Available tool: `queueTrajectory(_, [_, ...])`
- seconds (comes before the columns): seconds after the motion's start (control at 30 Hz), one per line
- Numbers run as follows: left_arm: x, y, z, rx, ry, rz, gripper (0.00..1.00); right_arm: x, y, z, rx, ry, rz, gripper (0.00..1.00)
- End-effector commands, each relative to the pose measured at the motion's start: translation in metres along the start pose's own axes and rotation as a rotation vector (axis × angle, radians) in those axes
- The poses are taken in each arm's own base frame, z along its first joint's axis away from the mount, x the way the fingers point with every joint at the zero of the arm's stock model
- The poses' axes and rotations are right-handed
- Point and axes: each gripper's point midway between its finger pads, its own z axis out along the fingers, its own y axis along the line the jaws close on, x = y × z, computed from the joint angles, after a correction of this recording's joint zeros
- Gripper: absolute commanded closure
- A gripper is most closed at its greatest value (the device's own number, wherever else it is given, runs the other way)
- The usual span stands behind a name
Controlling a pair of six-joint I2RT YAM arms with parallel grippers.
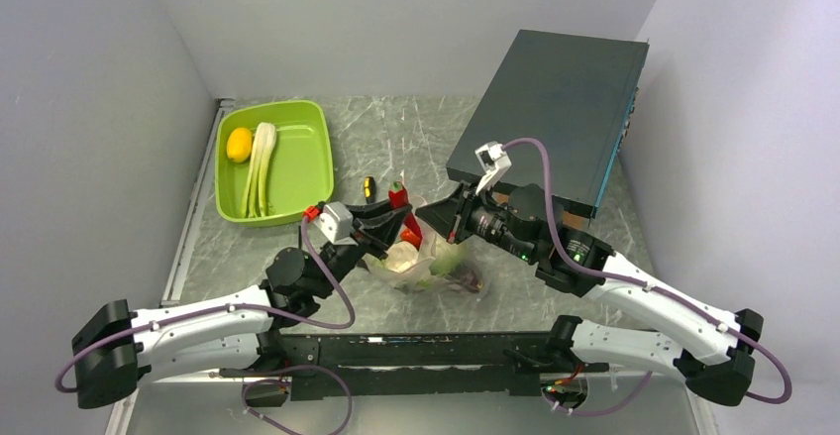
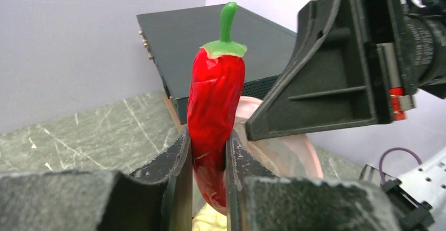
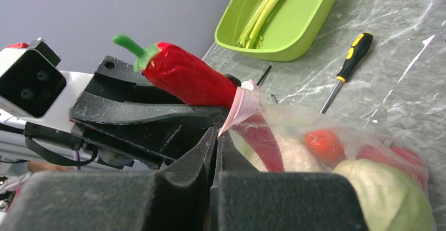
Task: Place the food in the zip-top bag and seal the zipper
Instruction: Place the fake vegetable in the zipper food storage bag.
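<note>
Red chili [image 2: 215, 104] is clamped in the left gripper [image 2: 208, 146]: both jaws are closed on its lower half, and the green stem points up, clear above the fingers. From the right wrist view the chili's bottom tip runs past the pink zipper [image 3: 239, 110] and down into the mouth of the bag [image 3: 336, 131], so the pepper is partly inside while gripped. The right gripper [image 3: 213, 141] is pinched shut on the zipper, with the strip sticking up from between its 2 fingers, holding that edge of the mouth up just beside the chili. The 2 grippers meet nose to nose over the bag, nearly touching. The bag sits on the table [image 1: 396, 128] mid-workspace, between the arms and below both grippers. Already in it are a white cauliflower [image 3: 294, 156], a light-green leafy head [image 3: 386, 197] and at least 1 round red piece [image 3: 326, 144]. The screwdriver [image 3: 353, 56] lies on the table just beyond the bag, apart from it. The lime-green tray [image 3: 302, 28] is farther back left and the dark box [image 1: 550, 108] is at back right.
</note>
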Motion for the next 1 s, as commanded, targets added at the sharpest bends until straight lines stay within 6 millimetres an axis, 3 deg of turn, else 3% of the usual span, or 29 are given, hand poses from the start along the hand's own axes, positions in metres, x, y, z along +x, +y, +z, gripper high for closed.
queueTrajectory(0.0, [-0.039, 0.006, 0.010, -0.062, -0.150, -0.034, 0.72, -0.049, 0.038, -0.018, -0.133, -0.154, 0.042, 1.00])
queueTrajectory(0.1, [-0.024, 0.006, 0.009, -0.069, -0.081, -0.069, 0.47, -0.051, 0.037, -0.022, -0.129, -0.166, 0.041, 1.00])
queueTrajectory(0.23, [-0.016, 0.006, 0.001, -0.076, -0.002, -0.105, 0.35, -0.051, 0.033, -0.025, -0.119, -0.172, 0.034, 1.00])
queueTrajectory(0.37, [-0.002, 0.002, -0.004, -0.078, 0.137, -0.129, 0.33, -0.050, 0.029, -0.027, -0.102, -0.174, 0.020, 1.00])
queueTrajectory(0.4, [-0.006, -0.001, -0.004, -0.074, 0.145, -0.148, 0.32, -0.050, 0.027, -0.027, -0.097, -0.175, 0.017, 1.00])
queueTrajectory(0.43, [0.004, 0.002, -0.009, -0.096, 0.213, -0.153, 0.32, -0.050, 0.026, -0.027, -0.093, -0.175, 0.014, 1.00])
queueTrajectory(0.57, [0.000, -0.002, -0.021, -0.122, 0.324, -0.228, 0.33, -0.046, 0.020, -0.028, -0.074, -0.173, 0.006, 1.00])
queueTrajectory(0.77, [0.005, 0.014, -0.062, -0.292, 0.498, -0.342, 0.37, -0.037, 0.014, -0.024, -0.060, -0.147, -0.019, 1.00])
queueTrajectory(0.97, [0.028, 0.015, -0.094, -0.341, 0.590, -0.445, 0.39, -0.032, 0.017, -0.020, -0.081, -0.112, -0.041, 1.00])
